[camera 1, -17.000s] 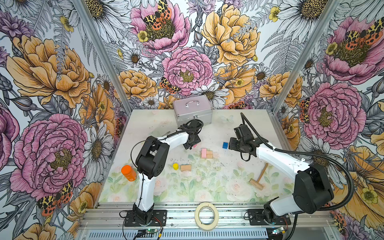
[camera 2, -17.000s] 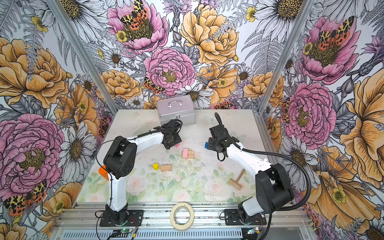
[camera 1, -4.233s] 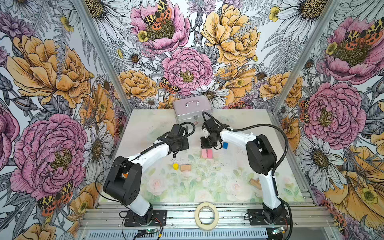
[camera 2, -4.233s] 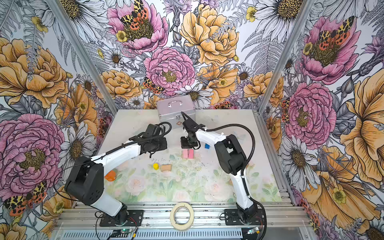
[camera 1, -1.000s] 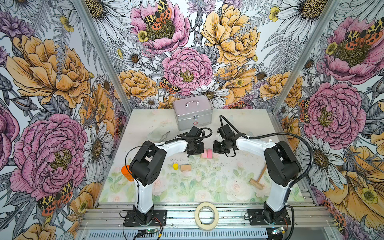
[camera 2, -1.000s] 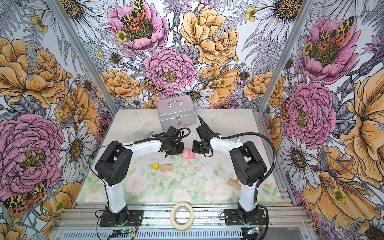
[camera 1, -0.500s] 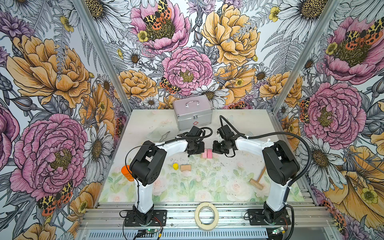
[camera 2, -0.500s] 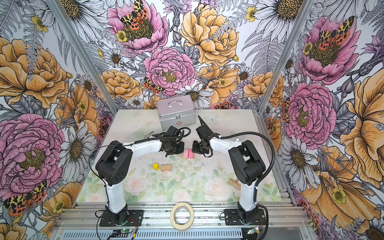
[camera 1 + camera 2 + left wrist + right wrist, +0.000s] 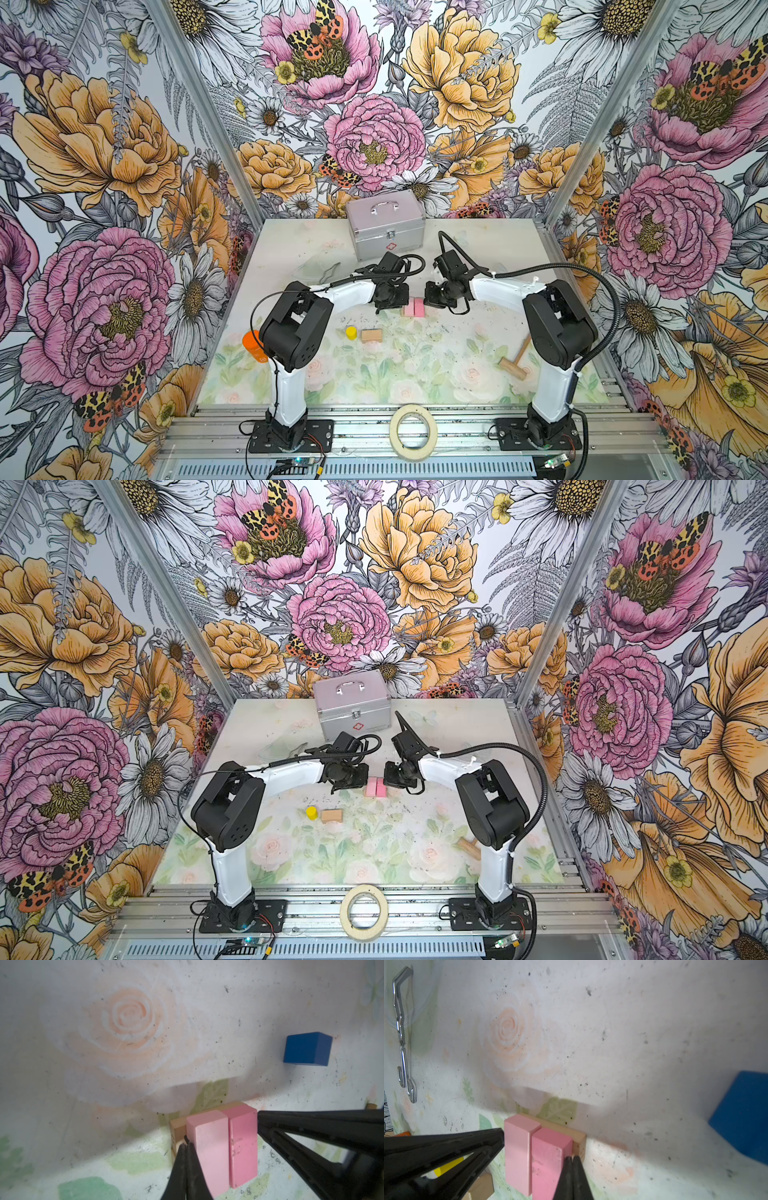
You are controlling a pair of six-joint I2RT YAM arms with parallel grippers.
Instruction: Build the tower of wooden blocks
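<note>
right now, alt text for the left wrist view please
Two pink bricks lie side by side on a tan brick, with the shut left gripper at one outer side and the shut right gripper at the other. A blue block sits apart on the flowered table.

Left arm and right arm are the same build: glossy white tube links, chunky matte-black joint housings with a few small holes, each on a black base plate. The right one carries a fat ribbed black hose with white zip ties, the left just a thin black wire. Left hand and right hand are plain black, fingers tapering to thin tips with triangular cut-outs.
</note>
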